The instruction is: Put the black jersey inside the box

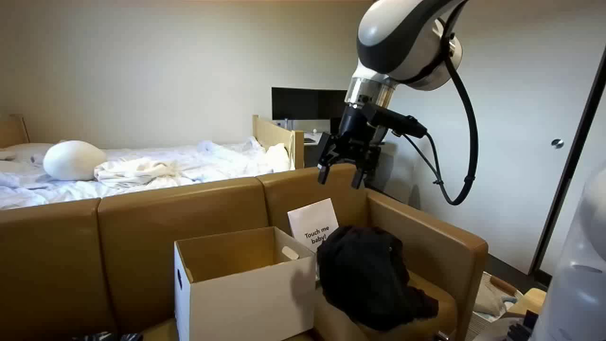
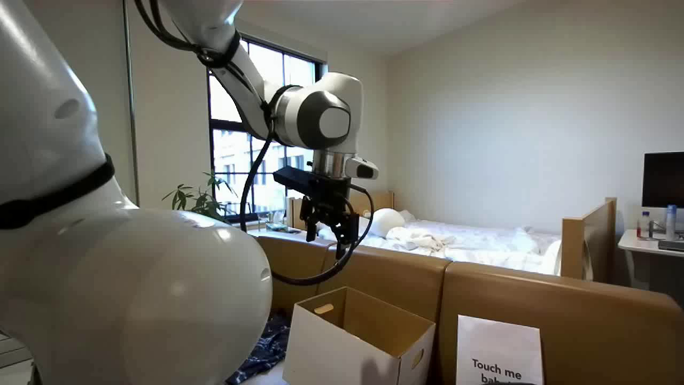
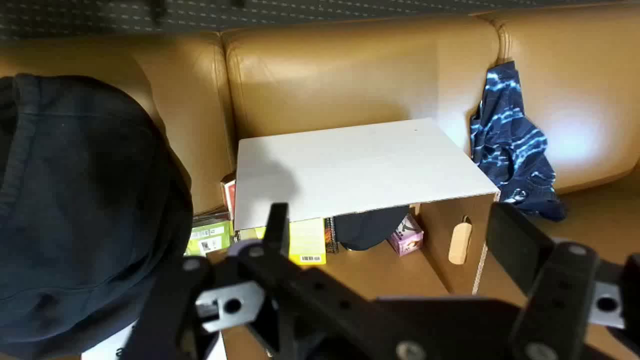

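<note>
The black jersey [image 1: 369, 277] lies bunched on the sofa seat beside the box, towards the armrest. It also shows at the left of the wrist view [image 3: 85, 200]. The white cardboard box [image 1: 246, 303] stands open-topped on the sofa and shows in an exterior view [image 2: 347, 347] and the wrist view [image 3: 350, 170]. Inside it are a yellow packet [image 3: 307, 240], a dark rounded item [image 3: 370, 227] and a small purple box [image 3: 407, 236]. My gripper [image 1: 340, 178] is open and empty, high above the sofa. It also shows in an exterior view [image 2: 326, 243] and the wrist view [image 3: 395, 235].
The brown sofa backrest [image 1: 180, 208] rises behind the box. A white "Touch me baby!" sign [image 1: 307, 220] leans on it. The armrest [image 1: 426, 222] stands beyond the jersey. A blue patterned cloth [image 3: 515, 145] lies on the box's other side. A bed [image 1: 213, 163] is behind the sofa.
</note>
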You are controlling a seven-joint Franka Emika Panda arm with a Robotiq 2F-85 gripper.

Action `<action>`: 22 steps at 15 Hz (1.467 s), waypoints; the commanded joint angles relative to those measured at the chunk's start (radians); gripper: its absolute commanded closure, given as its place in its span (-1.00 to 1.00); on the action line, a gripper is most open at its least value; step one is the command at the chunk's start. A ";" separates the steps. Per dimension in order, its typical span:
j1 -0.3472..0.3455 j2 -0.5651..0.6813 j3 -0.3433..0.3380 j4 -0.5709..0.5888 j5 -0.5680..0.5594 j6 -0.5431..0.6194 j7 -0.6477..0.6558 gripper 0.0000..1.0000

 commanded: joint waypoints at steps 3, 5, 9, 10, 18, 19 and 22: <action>-0.007 -0.001 0.006 0.002 0.003 -0.004 -0.003 -1.00; -0.007 -0.001 0.006 0.002 0.003 -0.004 -0.003 -1.00; -0.016 -0.007 0.013 -0.010 -0.002 0.035 0.009 -1.00; -0.019 -0.010 0.014 -0.012 -0.006 0.049 0.008 -1.00; -0.113 -0.060 -0.022 -0.043 -0.033 0.377 0.033 -1.00; -0.133 -0.064 -0.028 -0.040 -0.043 0.391 0.034 -1.00; -0.200 -0.081 -0.050 -0.019 -0.094 0.390 0.027 -1.00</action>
